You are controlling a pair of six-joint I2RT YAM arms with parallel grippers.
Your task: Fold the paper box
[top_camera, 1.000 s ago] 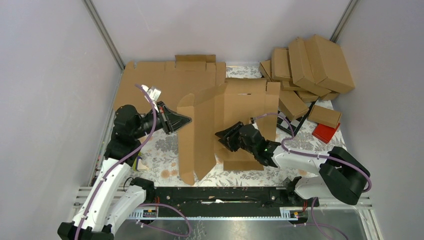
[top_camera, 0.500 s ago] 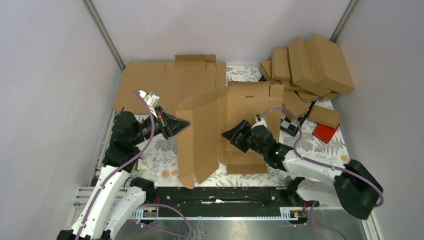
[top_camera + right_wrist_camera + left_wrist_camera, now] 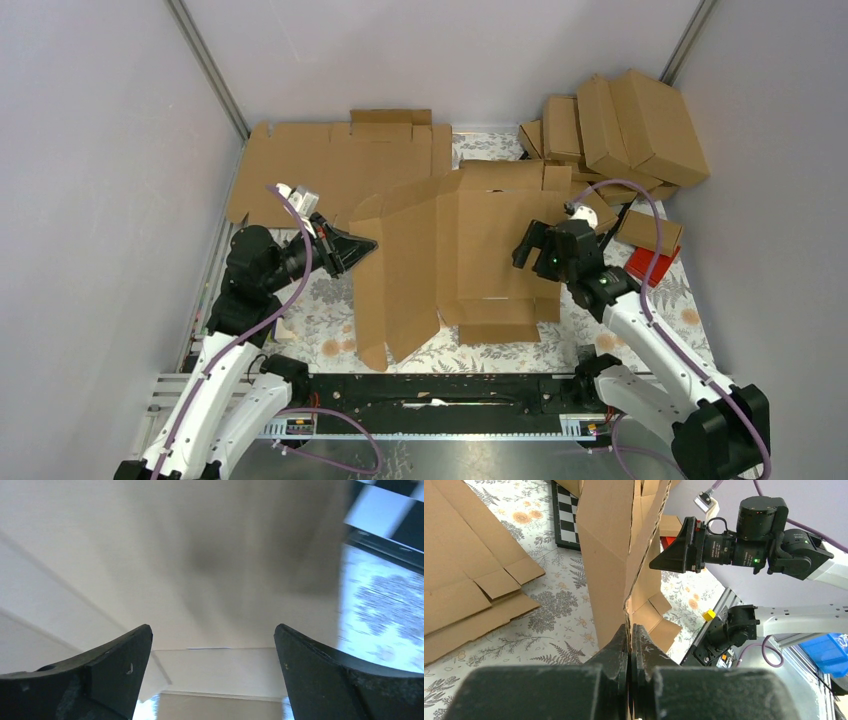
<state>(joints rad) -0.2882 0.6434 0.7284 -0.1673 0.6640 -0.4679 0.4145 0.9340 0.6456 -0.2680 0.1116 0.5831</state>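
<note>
The paper box (image 3: 470,250) is a brown cardboard piece lying mid-table, with its left panel (image 3: 609,545) raised upright. My left gripper (image 3: 370,243) is shut on the edge of that raised panel; the left wrist view shows the cardboard edge pinched between the fingertips of the left gripper (image 3: 629,628). My right gripper (image 3: 525,247) hovers over the right part of the sheet, open. In the right wrist view the right gripper (image 3: 212,640) has its jaws wide apart, with nothing between them and blurred cardboard (image 3: 200,555) beneath.
A flat cardboard sheet (image 3: 330,165) lies at the back left. Several folded boxes (image 3: 620,130) are piled at the back right. A red block (image 3: 650,265) and a small box (image 3: 650,232) sit right of my right arm. A checkered board (image 3: 566,515) lies to the right of the box.
My right gripper has opened and pulled back to the right, away from the middle panel. The right part of the cardboard now lies flatter. The left gripper keeps its pinch.
</note>
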